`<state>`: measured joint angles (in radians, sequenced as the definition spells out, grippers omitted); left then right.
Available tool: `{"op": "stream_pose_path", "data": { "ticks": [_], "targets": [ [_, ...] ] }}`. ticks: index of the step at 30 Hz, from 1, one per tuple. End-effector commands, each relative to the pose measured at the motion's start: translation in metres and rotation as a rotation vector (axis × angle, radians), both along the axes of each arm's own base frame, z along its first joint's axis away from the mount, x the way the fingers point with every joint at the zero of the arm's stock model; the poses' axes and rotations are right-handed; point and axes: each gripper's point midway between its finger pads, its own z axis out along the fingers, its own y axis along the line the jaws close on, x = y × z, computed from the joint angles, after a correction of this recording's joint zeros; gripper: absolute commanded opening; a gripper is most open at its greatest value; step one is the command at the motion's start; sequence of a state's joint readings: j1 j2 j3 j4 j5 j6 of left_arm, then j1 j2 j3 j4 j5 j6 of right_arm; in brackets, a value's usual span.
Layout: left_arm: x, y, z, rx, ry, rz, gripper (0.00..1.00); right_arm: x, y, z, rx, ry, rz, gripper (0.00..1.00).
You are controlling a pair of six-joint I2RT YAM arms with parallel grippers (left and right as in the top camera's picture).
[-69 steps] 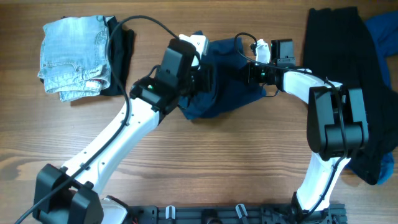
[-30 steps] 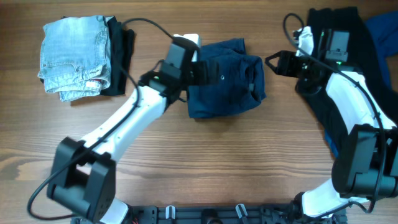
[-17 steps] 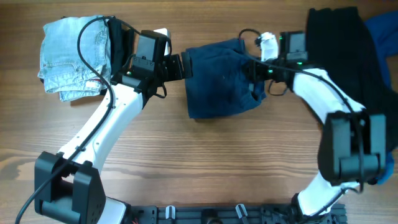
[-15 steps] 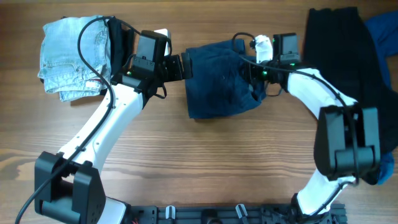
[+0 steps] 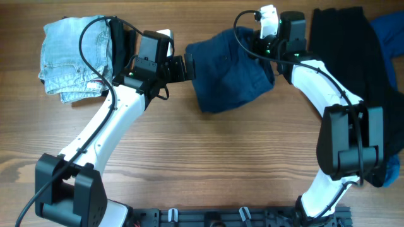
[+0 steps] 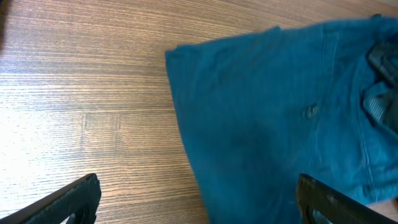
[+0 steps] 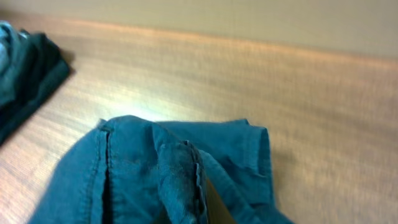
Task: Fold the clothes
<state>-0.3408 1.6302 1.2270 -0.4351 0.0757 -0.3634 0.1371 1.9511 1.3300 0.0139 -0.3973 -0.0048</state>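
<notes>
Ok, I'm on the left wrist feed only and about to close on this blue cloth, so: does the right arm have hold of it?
Observer: Yes. The right gripper has the navy shorts pinched at their right edge, cloth bunched at its fingers.
Operator: And where is my gripper on them?
Observer: The left gripper is open well above the shorts' left edge.
Operator: Anything behind it?
Observer: Folded light jeans, lying on a dark garment.
</notes>
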Motion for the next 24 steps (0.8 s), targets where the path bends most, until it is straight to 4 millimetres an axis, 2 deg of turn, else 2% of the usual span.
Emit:
{"op": "stream_pose_path", "data": {
  "ticks": [1,2,3,4,6,9,13,15,17,18,24],
  "targets": [
    [0.002,0.000,0.016,-0.003,-0.041,-0.012,1.00,0.012,0.016,-0.029,0.041,0.021,0.013,0.04],
    [0.002,-0.001,0.016,-0.002,-0.040,-0.014,1.00,0.014,0.017,-0.037,0.054,0.030,0.004,0.05],
    [0.002,-0.001,0.016,-0.002,-0.041,-0.016,1.00,0.016,0.017,-0.045,0.071,0.045,-0.009,0.46],
    [0.002,-0.002,0.016,-0.002,-0.041,-0.017,1.00,0.017,0.016,-0.046,0.076,0.049,-0.016,0.96],
    [0.002,-0.002,0.016,-0.002,-0.040,-0.017,1.00,0.019,0.011,-0.039,0.082,0.038,-0.028,1.00],
    [0.002,-0.002,0.016,-0.002,-0.040,-0.017,1.00,0.021,-0.003,-0.012,0.098,0.012,-0.056,1.00],
    [0.002,-0.002,0.016,-0.003,-0.040,-0.017,1.00,0.013,-0.040,0.039,0.099,-0.025,-0.117,1.00],
    [0.001,-0.005,0.016,-0.014,-0.037,-0.028,1.00,0.004,-0.059,0.047,0.096,0.005,-0.153,1.00],
    [-0.001,-0.008,0.016,-0.027,-0.032,-0.041,1.00,-0.004,-0.071,0.036,0.093,0.074,-0.175,1.00],
    [-0.002,-0.010,0.016,-0.028,-0.030,-0.047,1.00,-0.016,-0.075,0.019,0.083,0.150,-0.160,1.00],
    [-0.003,-0.014,0.012,-0.024,-0.020,-0.057,1.00,-0.058,-0.065,-0.036,0.000,0.323,0.020,1.00]
  ]
}}
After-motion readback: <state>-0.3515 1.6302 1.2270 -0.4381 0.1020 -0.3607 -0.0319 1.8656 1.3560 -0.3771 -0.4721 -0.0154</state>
